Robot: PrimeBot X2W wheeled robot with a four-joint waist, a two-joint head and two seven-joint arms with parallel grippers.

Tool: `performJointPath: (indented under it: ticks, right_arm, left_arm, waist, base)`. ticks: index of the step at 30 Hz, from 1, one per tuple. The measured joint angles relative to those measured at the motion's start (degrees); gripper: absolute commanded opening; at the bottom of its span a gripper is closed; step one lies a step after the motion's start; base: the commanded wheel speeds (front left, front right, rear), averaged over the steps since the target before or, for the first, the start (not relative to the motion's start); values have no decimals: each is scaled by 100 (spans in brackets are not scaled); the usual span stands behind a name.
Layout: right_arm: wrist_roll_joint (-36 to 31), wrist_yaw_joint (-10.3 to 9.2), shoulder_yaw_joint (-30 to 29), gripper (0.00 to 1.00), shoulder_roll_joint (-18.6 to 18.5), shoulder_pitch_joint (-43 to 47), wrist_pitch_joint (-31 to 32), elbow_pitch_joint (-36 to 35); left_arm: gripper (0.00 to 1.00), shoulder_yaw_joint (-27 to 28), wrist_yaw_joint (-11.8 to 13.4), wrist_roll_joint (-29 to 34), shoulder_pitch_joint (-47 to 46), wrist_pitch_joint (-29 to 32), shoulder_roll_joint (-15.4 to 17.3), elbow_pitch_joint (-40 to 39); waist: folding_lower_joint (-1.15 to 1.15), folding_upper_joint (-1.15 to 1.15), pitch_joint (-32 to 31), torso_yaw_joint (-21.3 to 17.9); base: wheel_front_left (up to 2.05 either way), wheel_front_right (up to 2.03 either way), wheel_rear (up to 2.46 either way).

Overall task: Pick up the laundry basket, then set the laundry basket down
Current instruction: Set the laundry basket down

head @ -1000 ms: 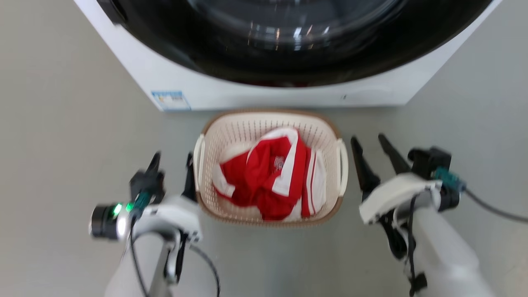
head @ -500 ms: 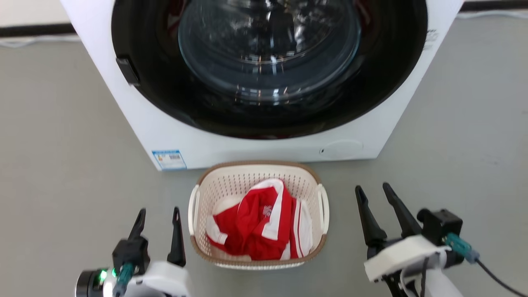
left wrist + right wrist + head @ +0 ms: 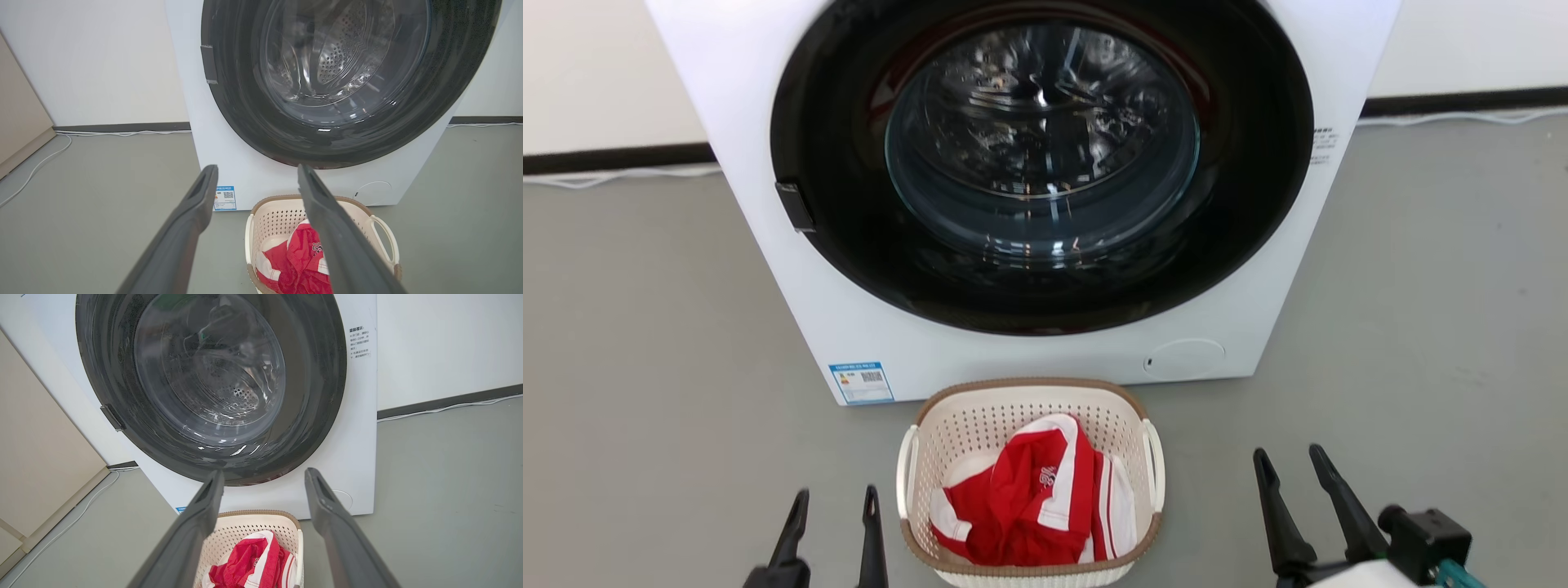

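before the washer (image 3: 1013, 361), laundry basket (image 3: 980, 425) between left hand (image 3: 837, 493) and right hand (image 3: 1288, 452), both spread

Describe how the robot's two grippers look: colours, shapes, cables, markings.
Left gripper: two long matte dark grey fingers, flat and tapering to narrow tips, each with a shallow groove near the tip. Right gripper has the same fingers, plus a black blocky mount with a teal plug and a bit of white casing at its base. No markings visible.
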Motion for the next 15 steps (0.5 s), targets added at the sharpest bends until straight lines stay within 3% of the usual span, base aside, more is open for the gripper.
performJointPath:
  ticks: [15]
  right_arm:
    - [3, 0, -163, 100, 21, 441, 0, -364]
  left_arm:
    - [100, 35, 38, -64, 431, 0, 33, -380]
  waist:
    - [0, 0, -320, 29]
  base:
    - [0, 0, 0]
